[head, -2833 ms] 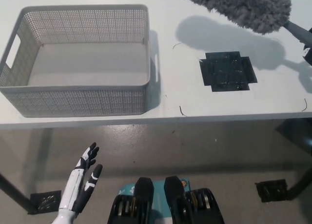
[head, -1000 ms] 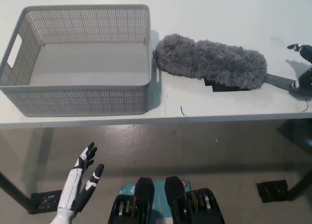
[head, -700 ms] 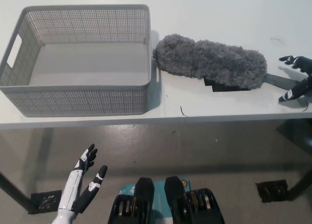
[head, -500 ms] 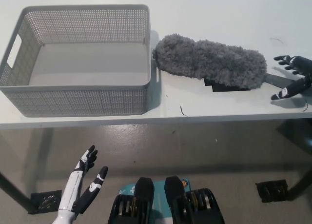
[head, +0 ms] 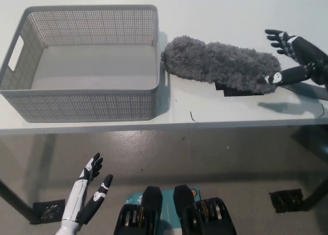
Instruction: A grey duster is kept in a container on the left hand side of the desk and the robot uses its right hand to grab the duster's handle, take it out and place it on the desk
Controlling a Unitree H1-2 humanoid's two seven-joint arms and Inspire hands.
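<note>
We are seeing the grey duster (head: 220,63) lying flat on the desk (head: 230,15), outside the container, with its fluffy head stretching away from the right hand (head: 300,58) toward the robot's left. Its dark handle (head: 313,90) is running out beneath that hand toward the right edge of the view, and the hand is hiding part of it. The right hand is holding nothing: its fingers (head: 277,41) are spreading wide above the handle end of the duster. One fingertip is sitting right at the edge of the fluff, though we cannot tell whether it is touching. Under the head, on the side nearest the hand, a black patch (head: 231,90) is showing on the desk surface. Just beyond the duster's far tip from the hand, the grey perforated container (head: 77,107) is standing with nothing in it. The white left hand (head: 87,194) is hanging low below the desk edge, well apart from the right hand, its fingers apart and holding nothing.
</note>
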